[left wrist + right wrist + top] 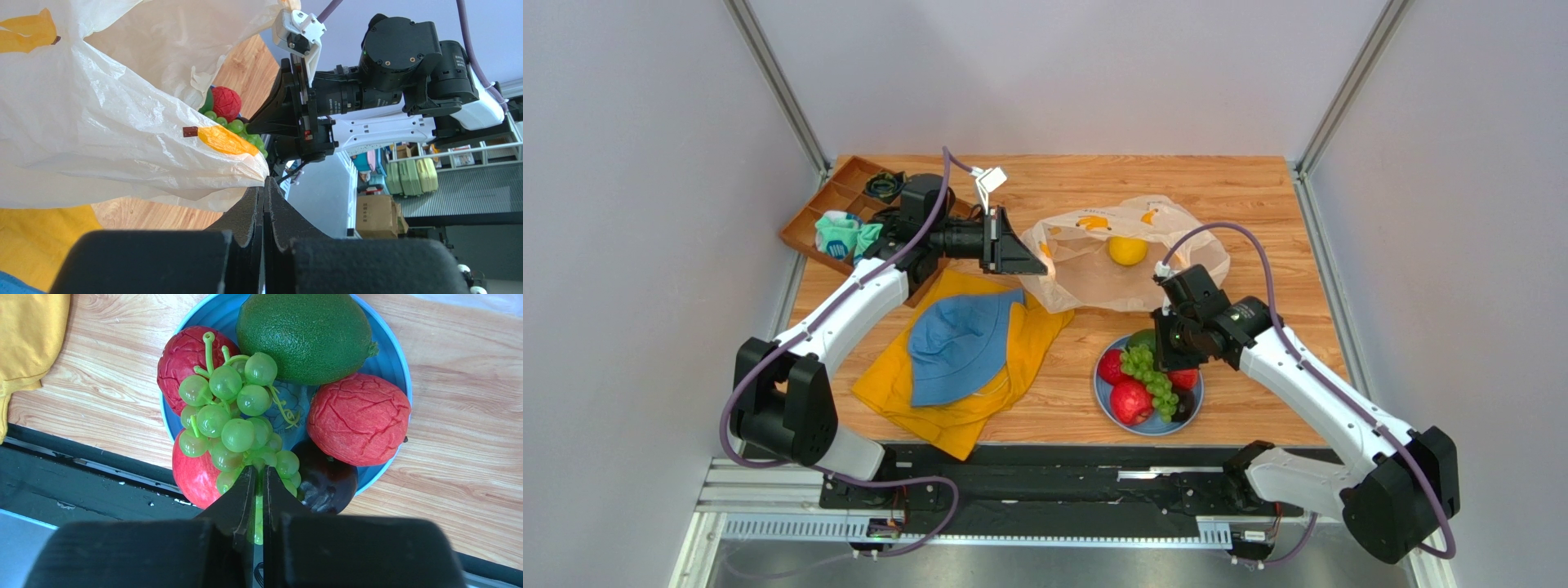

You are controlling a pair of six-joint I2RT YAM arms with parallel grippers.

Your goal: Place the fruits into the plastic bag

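Observation:
The plastic bag (1100,276) lies at the table's back middle, with a yellow lemon (1125,250) inside it. My left gripper (1038,255) is shut on the bag's left edge and holds it up; in the left wrist view the jaws (265,187) pinch the bag (92,110). The blue plate (1109,404) holds the green grape bunch (236,416), a green oval fruit (304,334), red round fruits (358,416) and a dark plum (325,484). My right gripper (258,474) is over the plate, shut on the grape bunch.
A yellow cloth (946,410) with a blue hat (962,343) on it lies left of the plate. A brown compartment tray (815,208) with small items stands at the back left corner. Grey walls enclose the table.

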